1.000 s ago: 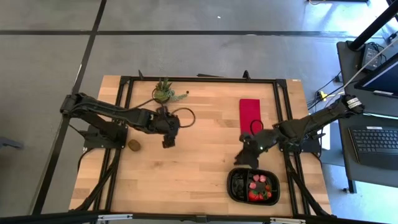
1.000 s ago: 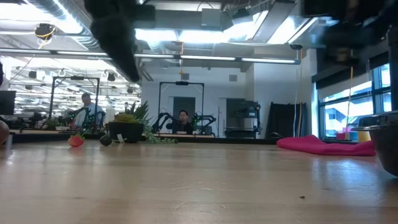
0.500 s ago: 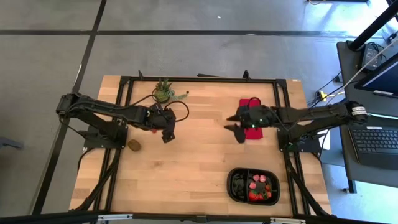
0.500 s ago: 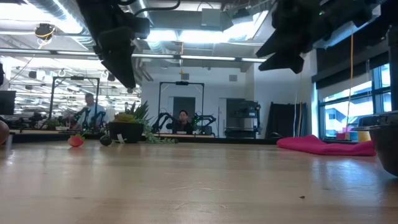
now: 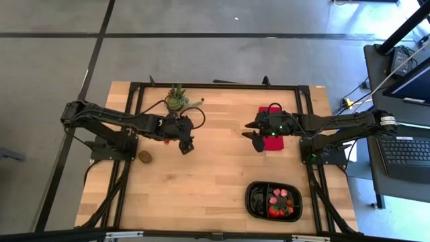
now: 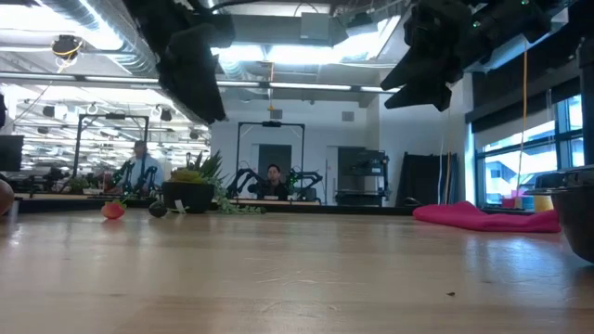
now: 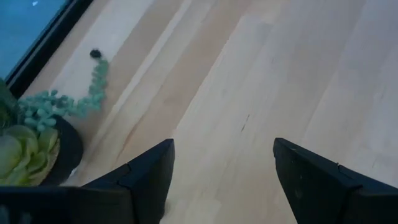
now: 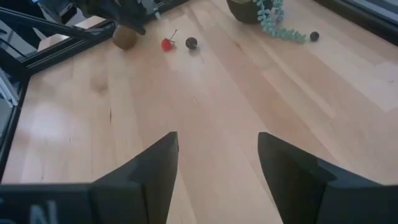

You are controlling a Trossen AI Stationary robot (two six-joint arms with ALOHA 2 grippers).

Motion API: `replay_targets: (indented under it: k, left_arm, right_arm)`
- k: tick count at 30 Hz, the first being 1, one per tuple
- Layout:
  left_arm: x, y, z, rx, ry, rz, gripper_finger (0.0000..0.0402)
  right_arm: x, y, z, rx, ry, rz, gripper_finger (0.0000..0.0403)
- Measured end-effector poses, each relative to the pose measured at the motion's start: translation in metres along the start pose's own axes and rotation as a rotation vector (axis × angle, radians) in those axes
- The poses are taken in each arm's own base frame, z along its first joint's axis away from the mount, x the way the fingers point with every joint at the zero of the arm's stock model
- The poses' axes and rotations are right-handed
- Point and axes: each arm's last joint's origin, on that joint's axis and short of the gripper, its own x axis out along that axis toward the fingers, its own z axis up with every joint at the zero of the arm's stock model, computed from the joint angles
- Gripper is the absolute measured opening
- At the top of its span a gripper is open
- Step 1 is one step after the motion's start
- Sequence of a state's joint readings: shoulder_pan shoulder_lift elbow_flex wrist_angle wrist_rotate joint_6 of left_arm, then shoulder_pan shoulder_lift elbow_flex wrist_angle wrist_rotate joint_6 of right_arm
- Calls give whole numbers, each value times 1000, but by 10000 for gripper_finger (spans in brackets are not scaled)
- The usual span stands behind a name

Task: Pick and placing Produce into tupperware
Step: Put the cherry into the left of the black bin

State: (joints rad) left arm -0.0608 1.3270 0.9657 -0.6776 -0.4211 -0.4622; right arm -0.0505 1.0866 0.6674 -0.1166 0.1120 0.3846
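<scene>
Pale wooden table (image 5: 201, 181) with smooth satin grain; matt red cloth (image 5: 272, 142) at 2 o'clock; glossy black plastic tupperware (image 5: 252, 202) at 5 o'clock; black metal frame (image 5: 222, 87).

Bright even ceiling light, soft shadows, mild glare on wood, background blurred

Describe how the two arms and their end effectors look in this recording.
Both arms are dark, slim and multi-jointed. A black cable loops over the left end effector, another over the right end effector, where a small green light glows. Each ends in two broad, flat, dark fingers with angled tips.
</scene>
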Motion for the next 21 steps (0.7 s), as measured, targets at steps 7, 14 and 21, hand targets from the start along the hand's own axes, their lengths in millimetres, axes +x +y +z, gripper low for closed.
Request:
replay_targets:
  k: [7,14,21]
  left_arm:
    - [1,14,-17,-135,214,71,263]
    - [8,31,-13,-271,240,149,263]
    - [25,51,-9,-208,314,167,263]
  right_arm:
    - [0,0,-1,-2,10,-4,222]
    - [0,0,-1,-2,10,-4,222]
    - [0,-1,-1,-2,15,-6,222]
